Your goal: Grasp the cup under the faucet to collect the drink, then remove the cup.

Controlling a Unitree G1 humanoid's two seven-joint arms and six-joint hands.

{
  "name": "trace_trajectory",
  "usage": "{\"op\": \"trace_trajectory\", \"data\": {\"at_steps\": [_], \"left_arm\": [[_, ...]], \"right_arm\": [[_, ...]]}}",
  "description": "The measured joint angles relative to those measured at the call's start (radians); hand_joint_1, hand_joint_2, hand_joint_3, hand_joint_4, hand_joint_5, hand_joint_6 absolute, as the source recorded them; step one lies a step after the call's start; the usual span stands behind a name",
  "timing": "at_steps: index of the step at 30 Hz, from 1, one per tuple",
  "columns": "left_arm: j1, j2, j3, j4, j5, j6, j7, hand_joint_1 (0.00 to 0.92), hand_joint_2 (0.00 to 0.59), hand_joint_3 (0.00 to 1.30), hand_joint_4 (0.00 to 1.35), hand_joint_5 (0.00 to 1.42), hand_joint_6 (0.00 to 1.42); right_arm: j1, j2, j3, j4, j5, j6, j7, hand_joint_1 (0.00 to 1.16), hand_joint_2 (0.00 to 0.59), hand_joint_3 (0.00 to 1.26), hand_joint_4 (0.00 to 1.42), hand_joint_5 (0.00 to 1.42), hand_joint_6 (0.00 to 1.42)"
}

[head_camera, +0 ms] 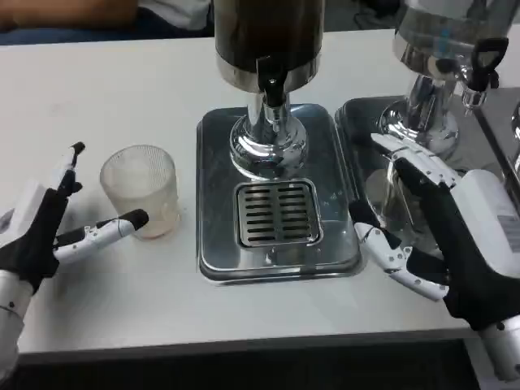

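Nearest the camera, the right hand (443, 236) is raised above the table's (97, 81) front edge, its black palle and white back partly cut off by the picture's lower right corner. Its fingers are spread and hold nothing; the upper fingertips reach over the second steel tray (366, 130), the thumb hovers by the near right corner of the middle drip tray (215, 195).

Opposite it, the left hand (49, 227) is also spread, with its wrist running out of frame at the lower left. One finger points up, well apart from the cup (140, 188); the lower finger's black tip touches, or all but touches, the cup's base on the near side — contact is hard to judge. Nothing is gripped.

Just beyond that fingertip the ribbed translucent cup stands upright on the bare table, beside the drip tray and not on it. Whether it holds liquid cannot be told.

Farther from both hands, the dark dispenser (268, 32) rises from the tray, its top cropped, its faucet (272, 85) above the slotted grate (278, 213). A second dispenser (443, 41) beyond the right hand is cut off too.
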Motion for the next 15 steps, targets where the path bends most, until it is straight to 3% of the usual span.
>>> {"op": "trace_trajectory", "data": {"at_steps": [15], "left_arm": [[-0.070,-0.057,-0.044,0.040,-0.002,0.058,-0.015,0.254,0.024,0.00,0.01,0.25,0.25]], "right_arm": [[0.051,0.036,0.000,-0.054,-0.034,0.033,-0.003,0.41,0.444,0.23,0.20,0.18,0.27]]}}
